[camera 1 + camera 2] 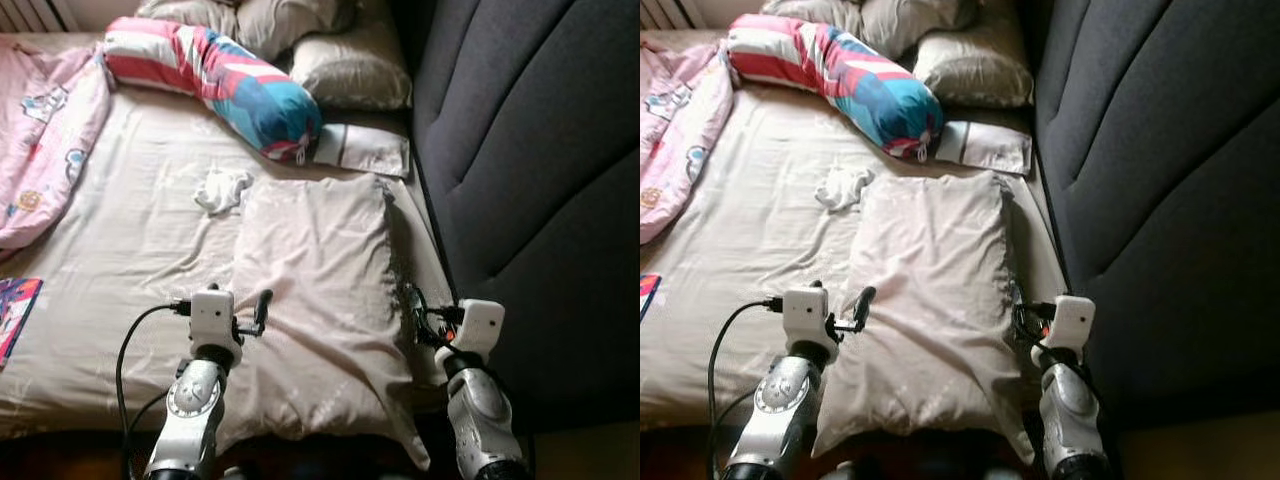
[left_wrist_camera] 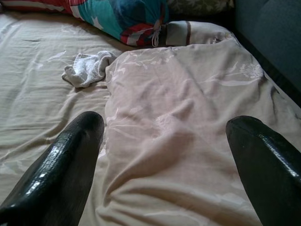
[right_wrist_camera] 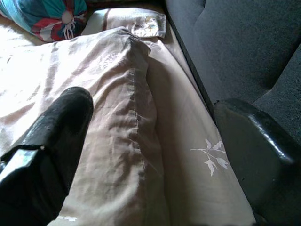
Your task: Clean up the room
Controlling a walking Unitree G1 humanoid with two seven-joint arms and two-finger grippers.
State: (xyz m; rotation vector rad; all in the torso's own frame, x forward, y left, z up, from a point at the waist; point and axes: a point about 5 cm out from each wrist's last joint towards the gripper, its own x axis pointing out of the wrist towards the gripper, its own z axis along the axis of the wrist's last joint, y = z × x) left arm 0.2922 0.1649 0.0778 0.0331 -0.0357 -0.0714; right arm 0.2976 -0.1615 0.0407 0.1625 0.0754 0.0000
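You had both arms stretched out over the beige pillow [image 1: 315, 290], which lay flat on the bed sheet [image 1: 130, 250] right alongside the dark headboard [image 1: 530, 150]; treat that pillow as your landmark. The left gripper [image 1: 252, 318] hovered over the pillow's near left edge with its fingers [image 2: 61, 165] spread wide and nothing between them. The right gripper [image 1: 425, 318] sat at the pillow's near right edge, on the headboard side, also spread wide and empty, one finger [image 3: 51, 141] over the pillow's seam and the other over the strip of sheet by the headboard. Neither finger was touching the fabric.

By my reading, you were barely started. Just past the pillow's far left corner a crumpled white cloth [image 1: 222, 188] lay loose on the sheet. Beyond the pillow's far edge the striped red, white and blue bolster [image 1: 215, 75] lay at a slant, with a small flat cushion [image 1: 365, 148] just beside its end and two more grey pillows [image 1: 350, 68] behind it. Well to the left of the pillow a pink blanket [image 1: 45, 140] was bunched up, and a colourful item [image 1: 15, 310] showed at the frame's left margin. All of that looked left to do; the beige pillow seemed the piece you were set to lift first.
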